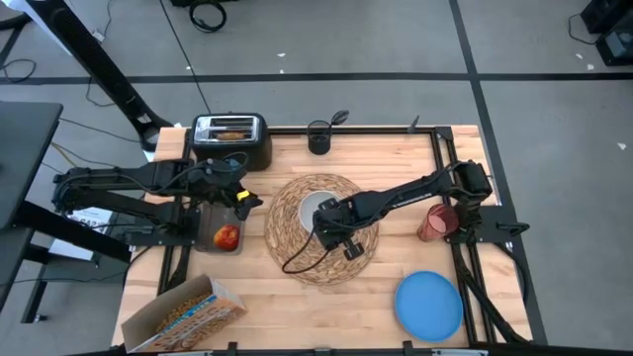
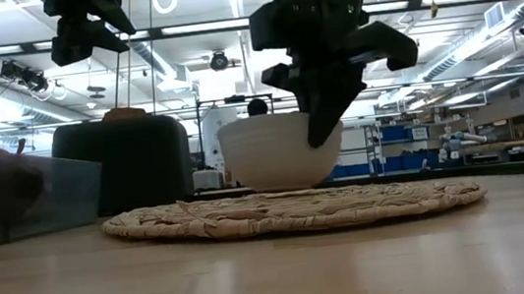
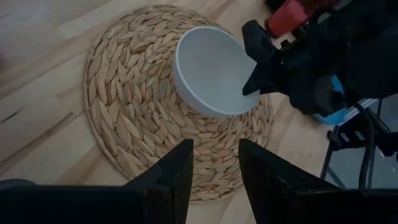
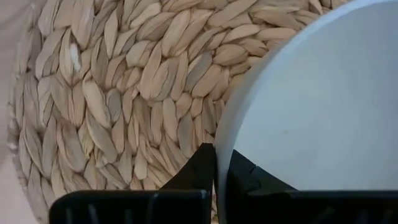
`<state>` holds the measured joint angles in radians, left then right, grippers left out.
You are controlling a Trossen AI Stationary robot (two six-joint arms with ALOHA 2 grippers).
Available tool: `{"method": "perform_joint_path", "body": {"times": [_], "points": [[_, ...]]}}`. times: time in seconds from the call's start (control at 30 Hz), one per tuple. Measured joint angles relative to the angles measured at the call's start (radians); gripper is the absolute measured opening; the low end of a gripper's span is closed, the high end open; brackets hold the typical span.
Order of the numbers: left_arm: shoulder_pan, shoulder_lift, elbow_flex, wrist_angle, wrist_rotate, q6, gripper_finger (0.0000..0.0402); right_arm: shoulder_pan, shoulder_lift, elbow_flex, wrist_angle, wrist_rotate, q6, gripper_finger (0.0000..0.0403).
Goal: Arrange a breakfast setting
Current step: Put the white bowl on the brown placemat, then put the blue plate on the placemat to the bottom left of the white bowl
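- bowl first: the white bowl [image 1: 316, 209] sits upright on the woven placemat [image 1: 292, 242], a little toward the toaster side of the mat's middle; the right claw [image 1: 329, 228] is clamped on its rim, one finger inside and one outside, as the right wrist view shows with the rim [image 4: 219, 163] pinched between the two dark fingers [image 4: 200, 169].
- low view: the bowl [image 2: 273, 153] rests flat on the mat [image 2: 294, 210], with the right claw [image 2: 324, 125] coming down onto its near-right rim.
- left claw [image 1: 247, 199] hangs above the desk [image 1: 297, 297] just off the mat's left edge, fingers [image 3: 177, 171] part open with nothing between them, pointed at the bowl [image 3: 211, 71].
- mat lies mid-desk, with bare wood all round it; widest free stretch is along the near edge between the cereal box and the blue plate.
- blue plate [image 1: 429, 305] lies flat at the near right corner, well apart from the mat.
- red cup [image 1: 436, 222] stands by the right edge, near the right arm's base.
- clear tub [image 1: 220, 229] left of the mat holds the red apple [image 1: 227, 237].
- toaster [image 1: 230, 139] at the far left edge has toast [image 1: 232, 134] in its slot; a dark cup [image 1: 318, 136] with a spoon [image 1: 339, 118] stands beside it.
- cereal box [image 1: 185, 314] lies at the near left corner; bowl interior shows white.
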<state>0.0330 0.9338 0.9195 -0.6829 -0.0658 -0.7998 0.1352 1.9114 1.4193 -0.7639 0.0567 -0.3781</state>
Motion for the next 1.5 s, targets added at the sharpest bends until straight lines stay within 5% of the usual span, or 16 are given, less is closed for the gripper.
{"method": "perform_joint_path", "body": {"times": [0.77,1.3,1.5], "points": [[0.000,0.000,0.000,0.019,0.000,-0.001,0.0134,-0.027,0.000,0.000,-0.062,0.024,-0.037,0.0040],[0.000,0.000,0.000,0.037,0.000,-0.021,0.0134,0.009,-0.077,-0.002,-0.071,0.029,-0.027,0.0172],[-0.016,0.000,0.000,0.046,0.000,-0.018,0.0134,0.047,-0.189,-0.002,-0.079,0.029,0.149,0.0201]]}}
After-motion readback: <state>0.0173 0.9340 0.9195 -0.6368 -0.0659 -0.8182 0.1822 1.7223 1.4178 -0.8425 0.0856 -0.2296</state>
